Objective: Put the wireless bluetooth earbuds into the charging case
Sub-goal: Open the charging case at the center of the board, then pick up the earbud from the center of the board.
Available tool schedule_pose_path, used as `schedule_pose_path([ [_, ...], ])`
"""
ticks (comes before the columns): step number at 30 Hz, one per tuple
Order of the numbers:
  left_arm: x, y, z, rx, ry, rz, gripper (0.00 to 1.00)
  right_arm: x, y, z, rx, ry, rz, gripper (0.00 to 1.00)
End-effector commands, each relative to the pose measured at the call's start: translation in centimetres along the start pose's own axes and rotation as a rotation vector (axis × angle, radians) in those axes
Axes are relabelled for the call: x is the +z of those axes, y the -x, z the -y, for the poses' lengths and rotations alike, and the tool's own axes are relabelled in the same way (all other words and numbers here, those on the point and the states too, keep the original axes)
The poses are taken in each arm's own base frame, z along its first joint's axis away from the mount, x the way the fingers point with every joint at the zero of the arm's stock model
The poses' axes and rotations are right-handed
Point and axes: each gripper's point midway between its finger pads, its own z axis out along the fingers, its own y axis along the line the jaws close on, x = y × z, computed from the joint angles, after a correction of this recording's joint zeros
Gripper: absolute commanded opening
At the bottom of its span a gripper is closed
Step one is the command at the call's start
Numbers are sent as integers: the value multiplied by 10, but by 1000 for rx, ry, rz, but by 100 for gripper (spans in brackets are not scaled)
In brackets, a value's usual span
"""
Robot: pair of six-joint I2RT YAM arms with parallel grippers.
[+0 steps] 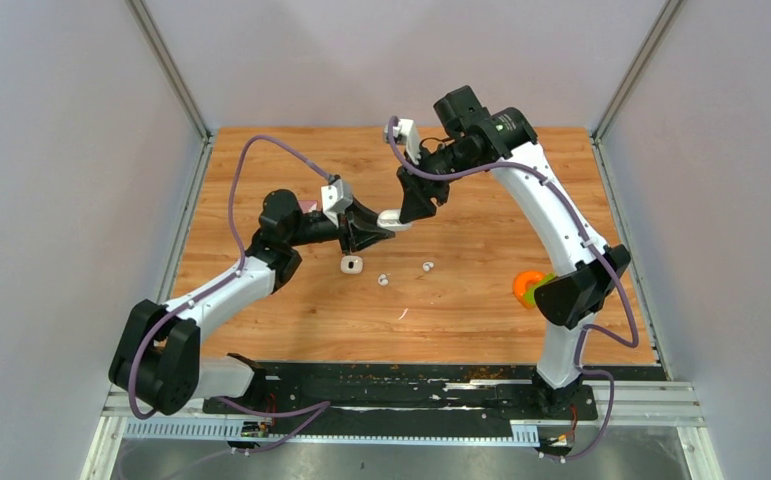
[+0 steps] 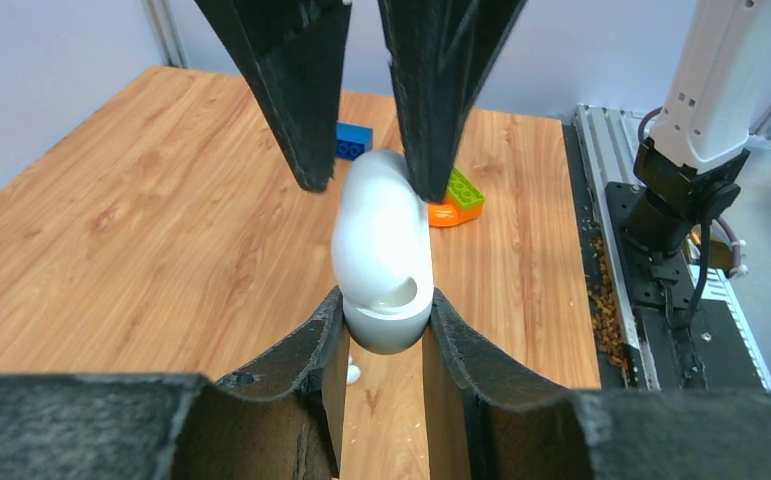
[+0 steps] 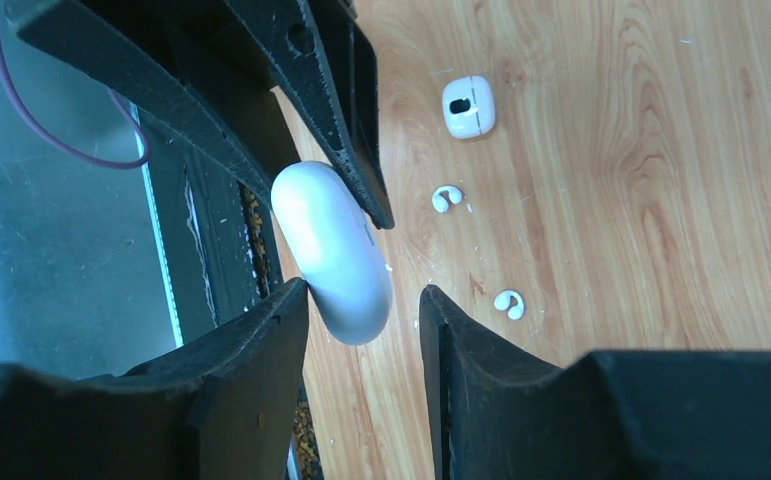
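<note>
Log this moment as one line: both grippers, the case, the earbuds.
left gripper: shut on charging case, held off table | right gripper: open, straddling case's other end | earbuds: two loose on table, not in case

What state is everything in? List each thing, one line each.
charging case: held in the air, lid ajar
left gripper: shut on the charging case
right gripper: open, straddling the charging case
earbuds: both loose on the table, not in a case
small white box: lying on the table, dark slot up
</note>
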Motion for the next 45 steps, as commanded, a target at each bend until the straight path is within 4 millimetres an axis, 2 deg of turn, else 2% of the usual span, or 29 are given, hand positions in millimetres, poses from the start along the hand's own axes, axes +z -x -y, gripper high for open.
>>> schedule_pose_path([
  [1,2,7,7,60,-47,24,0,-18,29,12,-16,-60,106,44],
  [10,4,5,1,36,-16,27,0,-26,36,6,5,-45,146,44],
  [12,4,5,0,15,-10,23,0,-40,43,4,4,-50,187,45],
  [15,3,6,-1,-18,-1,18,0,-75,50,9,29,-66,278,46],
  [18,0,14,-6,-65,12,35,0,-98,36,22,40,-108,309,46],
  [21,-3,32,-11,-112,19,75,0,-104,5,42,7,-185,272,45],
  [25,-9,67,-15,-154,26,141,0,-85,-52,69,-27,-273,176,42],
  [29,-19,86,-22,-156,66,142,0,-55,-92,84,-3,-255,100,34],
  [32,-28,81,-26,-134,108,96,0,-33,-107,100,21,-252,54,29],
  [35,-38,76,-28,-135,146,72,0,-11,-114,110,-57,-229,-11,28],
  [40,-49,68,-27,-109,195,28,0,31,-138,127,-114,-104,-170,27],
  [44,-53,61,-27,-112,221,27,0,66,-163,139,-96,25,-323,23],
  [45,-53,62,-27,-110,227,28,0,71,-164,142,-96,34,-337,23],
])
